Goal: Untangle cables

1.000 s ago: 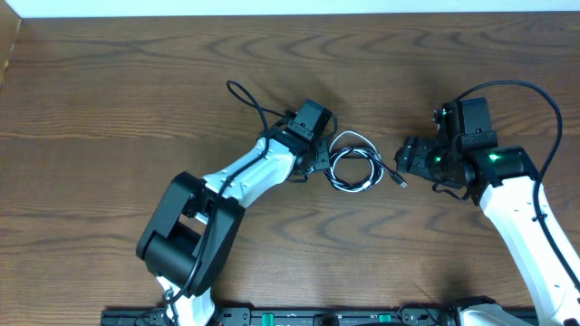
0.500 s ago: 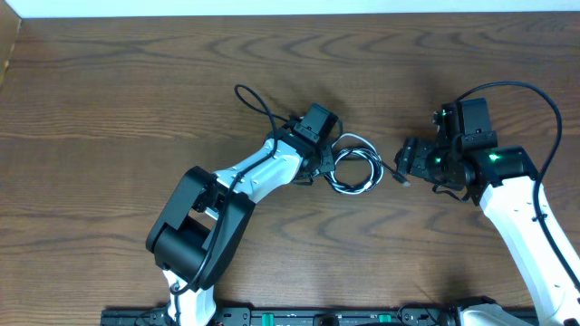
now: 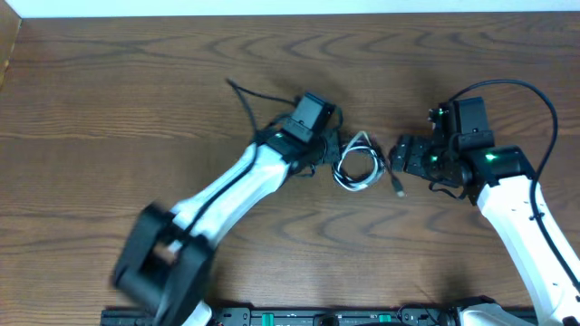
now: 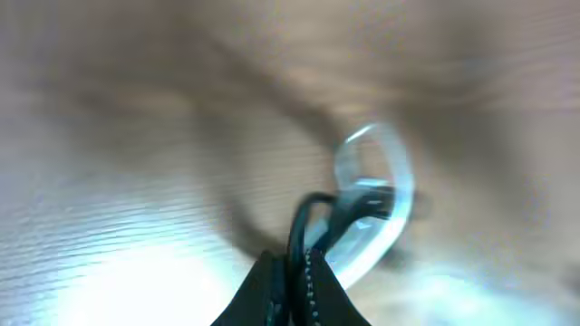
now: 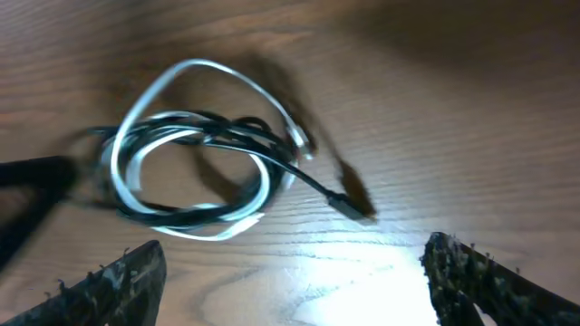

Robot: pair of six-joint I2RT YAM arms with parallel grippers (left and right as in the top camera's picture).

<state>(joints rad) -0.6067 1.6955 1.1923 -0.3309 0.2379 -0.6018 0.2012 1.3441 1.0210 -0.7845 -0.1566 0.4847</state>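
Over the last second my left hand [image 3: 328, 155] has tugged the cables [image 3: 359, 167]: coil now narrower, arm blurred with motion. White and black remain wound together, between my two hands, lifted off the surface [image 3: 136, 81]. Only the left wrist view shows the left hand clamped on both strands. Only the right wrist view shows the right hand [image 5: 299, 276] spread wide, empty, black plug [image 5: 352, 203] trailing toward it

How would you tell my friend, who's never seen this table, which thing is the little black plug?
Find the small coil of cables in the middle of the wooden table. One thin black tail sticks out of it toward the right fingers. The black plug is its tip, lying alone on bare wood, not tucked against the coil like the white end.
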